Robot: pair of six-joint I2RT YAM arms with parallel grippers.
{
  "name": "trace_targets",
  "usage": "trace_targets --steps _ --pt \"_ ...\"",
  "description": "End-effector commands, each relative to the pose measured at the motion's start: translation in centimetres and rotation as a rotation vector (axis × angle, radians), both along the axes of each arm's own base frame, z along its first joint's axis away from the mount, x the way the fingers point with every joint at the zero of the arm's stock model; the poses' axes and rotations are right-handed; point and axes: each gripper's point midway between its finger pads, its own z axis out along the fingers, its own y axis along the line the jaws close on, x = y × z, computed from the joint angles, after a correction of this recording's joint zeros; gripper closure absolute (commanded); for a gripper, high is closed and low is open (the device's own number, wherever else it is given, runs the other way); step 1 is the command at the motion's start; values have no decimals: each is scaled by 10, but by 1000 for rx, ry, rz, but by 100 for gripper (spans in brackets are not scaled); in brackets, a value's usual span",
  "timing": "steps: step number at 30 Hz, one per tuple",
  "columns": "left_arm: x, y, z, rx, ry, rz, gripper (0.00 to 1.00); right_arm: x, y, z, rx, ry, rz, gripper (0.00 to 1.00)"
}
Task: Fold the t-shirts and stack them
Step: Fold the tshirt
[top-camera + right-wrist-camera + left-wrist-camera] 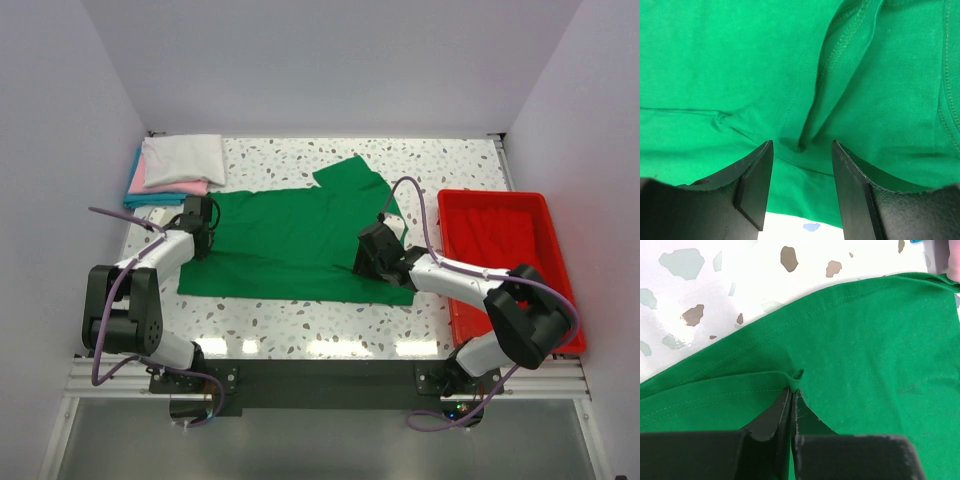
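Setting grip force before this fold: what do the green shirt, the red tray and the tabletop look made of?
The green shirt looks like soft matte knit, probably cotton jersey: it creases and shows stitched hems. The red tray seems rigid moulded plastic, slightly glossy, with a raised rim. The tabletop is hard, glossy, white with speckles, terrazzo-like stone or laminate; it mirrors the lights.

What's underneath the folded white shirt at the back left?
A folded pink shirt, then a teal one at the bottom. Only their edges show; the white shirt covers the rest.
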Motion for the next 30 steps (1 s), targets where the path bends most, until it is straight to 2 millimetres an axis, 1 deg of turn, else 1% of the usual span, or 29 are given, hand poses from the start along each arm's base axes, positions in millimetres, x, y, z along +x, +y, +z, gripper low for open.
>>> trace_targets --steps 1,7,11,14,20,24,27,30 --pt "3 6 13 34 -36 16 100 20 9 11 35 -67 -48 47" --pt "2 6 14 33 -40 15 100 22 10 5 29 -60 -60 48" --pt "3 6 14 32 -40 13 100 24 9 13 41 -81 -72 53" --pt "1 5 13 29 -38 12 100 27 11 17 46 -91 -75 54" --pt "2 5 13 26 -40 10 100 31 14 15 39 -87 -71 58" --pt "2 5 14 28 -40 7 100 34 16 14 34 -89 -73 63" --pt "1 6 13 30 -38 8 100 37 18 15 33 -88 -70 64" --pt "0 6 13 30 -36 10 100 37 19 15 29 -88 -65 75"
